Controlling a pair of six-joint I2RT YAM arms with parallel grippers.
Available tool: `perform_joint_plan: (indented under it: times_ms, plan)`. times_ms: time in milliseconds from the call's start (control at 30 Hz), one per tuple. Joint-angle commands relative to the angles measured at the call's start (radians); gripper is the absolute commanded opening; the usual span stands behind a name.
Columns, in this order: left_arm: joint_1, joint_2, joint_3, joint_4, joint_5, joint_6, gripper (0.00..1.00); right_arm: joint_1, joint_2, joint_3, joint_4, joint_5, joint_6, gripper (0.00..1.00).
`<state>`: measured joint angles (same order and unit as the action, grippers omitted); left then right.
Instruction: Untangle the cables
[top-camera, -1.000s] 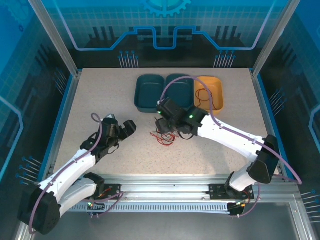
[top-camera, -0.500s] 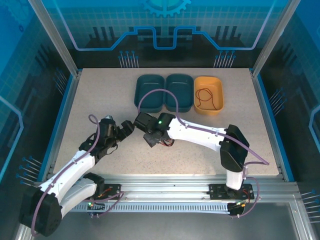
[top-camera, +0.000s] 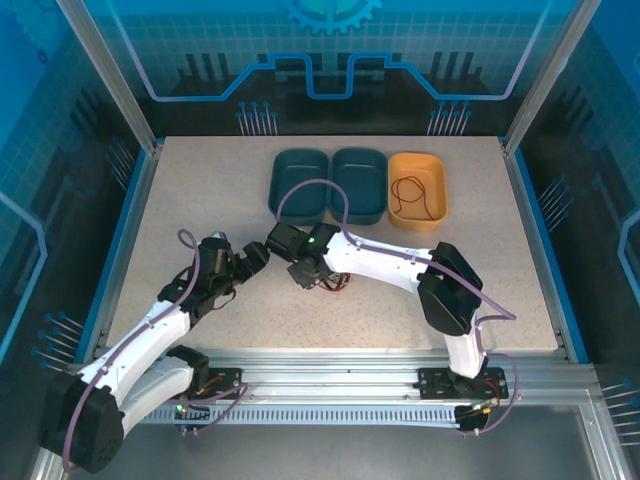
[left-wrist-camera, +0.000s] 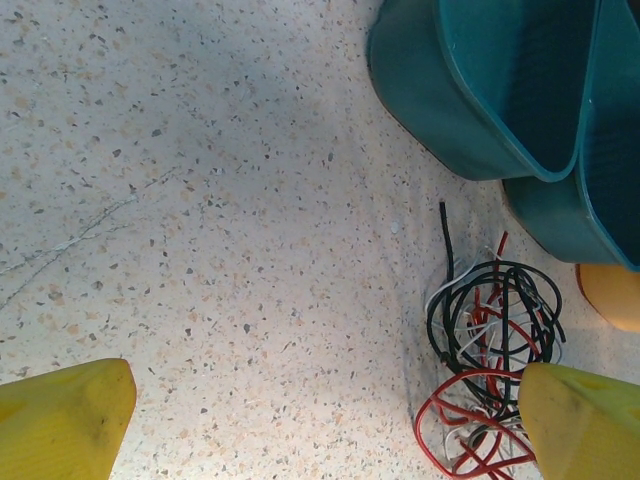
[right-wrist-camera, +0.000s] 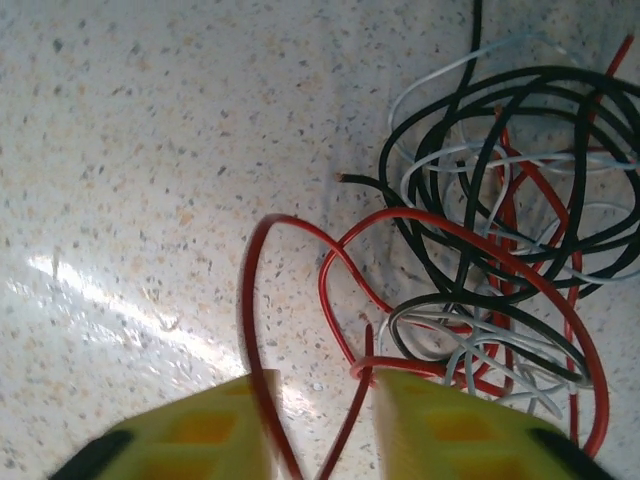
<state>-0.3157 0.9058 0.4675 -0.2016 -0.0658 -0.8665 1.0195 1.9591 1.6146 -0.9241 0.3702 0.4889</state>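
The cables (top-camera: 333, 284) lie tangled mid-table in front of the bins: red, black and white loops in one bundle (right-wrist-camera: 500, 250). My right gripper (top-camera: 305, 277) sits low at the bundle's left edge. Its yellow fingers (right-wrist-camera: 322, 420) stand a narrow gap apart, with two strands of the red cable (right-wrist-camera: 290, 225) running between them and table showing in the gap. My left gripper (top-camera: 258, 257) hovers just left of it, wide open (left-wrist-camera: 325, 425) over bare table. The bundle (left-wrist-camera: 490, 340) lies by its right fingertip (left-wrist-camera: 580, 425).
Two teal bins (top-camera: 300, 185) (top-camera: 358, 185) and an orange bin (top-camera: 430, 212) stand in a row behind the bundle; a thin dark cable (top-camera: 407, 192) lies in the orange one. A teal bin's wall (left-wrist-camera: 440, 110) rises close beyond the bundle.
My right arm swung left across the bundle and dropped to its left edge, and its jaws narrowed around red loops. The left arm barely moved and stayed open.
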Motion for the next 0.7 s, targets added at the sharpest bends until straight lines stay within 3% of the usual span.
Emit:
perform_joint_plan:
  times_ms: [0, 67, 667]
  plan:
    - [0.012, -0.007, -0.021, 0.024, 0.038, 0.0, 0.99, -0.028, 0.016, 0.045, -0.029, -0.006, 0.075, 0.11]
    - [0.012, -0.007, -0.022, 0.044, 0.065, 0.02, 0.99, -0.033, 0.003, 0.047, -0.033, -0.007, 0.101, 0.0]
    - [0.003, 0.001, -0.018, 0.166, 0.257, 0.167, 0.99, 0.013, -0.333, -0.047, 0.032, 0.12, 0.187, 0.0]
